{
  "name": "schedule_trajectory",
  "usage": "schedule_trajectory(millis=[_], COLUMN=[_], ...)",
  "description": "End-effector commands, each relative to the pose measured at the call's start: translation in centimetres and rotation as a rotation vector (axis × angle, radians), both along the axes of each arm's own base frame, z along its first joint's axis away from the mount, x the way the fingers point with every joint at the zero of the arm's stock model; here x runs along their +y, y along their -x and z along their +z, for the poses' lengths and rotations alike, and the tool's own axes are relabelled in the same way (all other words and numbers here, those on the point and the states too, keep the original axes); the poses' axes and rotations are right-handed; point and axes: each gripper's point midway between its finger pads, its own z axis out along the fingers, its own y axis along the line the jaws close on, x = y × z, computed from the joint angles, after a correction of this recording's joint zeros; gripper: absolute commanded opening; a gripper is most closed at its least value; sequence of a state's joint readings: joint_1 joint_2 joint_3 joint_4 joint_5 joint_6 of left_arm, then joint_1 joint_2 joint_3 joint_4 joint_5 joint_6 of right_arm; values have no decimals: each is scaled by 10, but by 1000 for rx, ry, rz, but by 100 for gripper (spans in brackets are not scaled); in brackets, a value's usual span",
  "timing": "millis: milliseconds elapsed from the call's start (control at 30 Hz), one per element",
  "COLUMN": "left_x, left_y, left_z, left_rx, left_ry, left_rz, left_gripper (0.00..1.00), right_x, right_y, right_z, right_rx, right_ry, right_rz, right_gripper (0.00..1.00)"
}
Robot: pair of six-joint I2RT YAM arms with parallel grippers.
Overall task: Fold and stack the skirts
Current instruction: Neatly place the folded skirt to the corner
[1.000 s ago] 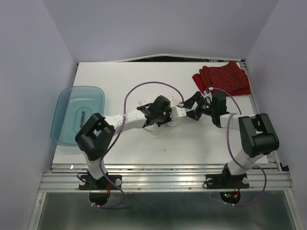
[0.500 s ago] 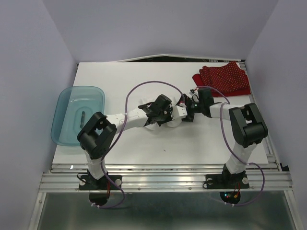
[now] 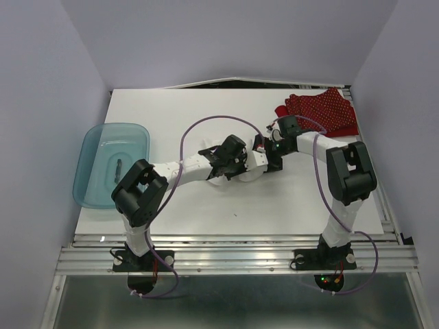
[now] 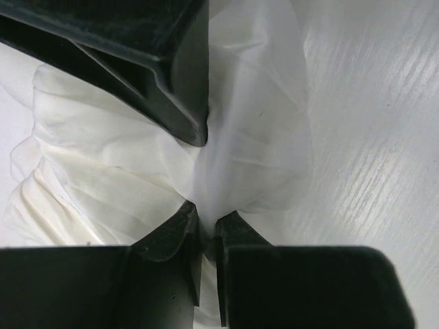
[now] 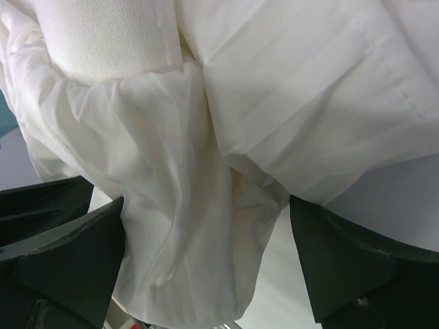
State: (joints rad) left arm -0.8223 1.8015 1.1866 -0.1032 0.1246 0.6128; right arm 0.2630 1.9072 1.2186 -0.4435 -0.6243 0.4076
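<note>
The white skirt (image 3: 252, 173) lies bunched at the table's middle, mostly hidden under both grippers. My left gripper (image 3: 240, 163) is shut on a fold of it; in the left wrist view the fingers (image 4: 175, 236) pinch thin white cloth (image 4: 254, 137) just above the table. My right gripper (image 3: 263, 151) is open right beside it, its fingers (image 5: 75, 253) spread wide around a hanging bunch of the white skirt (image 5: 185, 226). The right gripper's dark body (image 4: 137, 48) shows close in the left wrist view. The red polka-dot skirt (image 3: 321, 113) lies folded at the far right corner.
A translucent teal tub (image 3: 113, 164) sits at the table's left edge with a small dark item inside. Purple cables loop over both arms. Walls close in on the left, right and far sides.
My right arm has come down and turned, bringing its open gripper up against the white skirt beside the left gripper. The left gripper has barely moved.
</note>
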Motion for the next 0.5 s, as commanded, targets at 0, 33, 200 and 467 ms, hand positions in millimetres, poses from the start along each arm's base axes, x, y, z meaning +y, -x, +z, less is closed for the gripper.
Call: schedule_trajectory(millis=[0, 33, 200, 467], left_x=[-13, -13, -22, -22], left_y=[-15, -16, -12, -13], left_z=[28, 28, 32, 24], left_rx=[-36, -33, 45, 122], left_ry=[69, 72, 123, 134], left_rz=[13, 18, 5, 51], left_gripper=[0, 0, 0, 0], right_x=[-16, -17, -1, -13], right_y=[22, 22, 29, 15], right_z=[-16, -17, -16, -11], right_rx=[90, 94, 135, 45], right_ry=[110, 114, -19, 74], right_rz=[42, 36, -105, -76], right_gripper=[100, 100, 100, 100])
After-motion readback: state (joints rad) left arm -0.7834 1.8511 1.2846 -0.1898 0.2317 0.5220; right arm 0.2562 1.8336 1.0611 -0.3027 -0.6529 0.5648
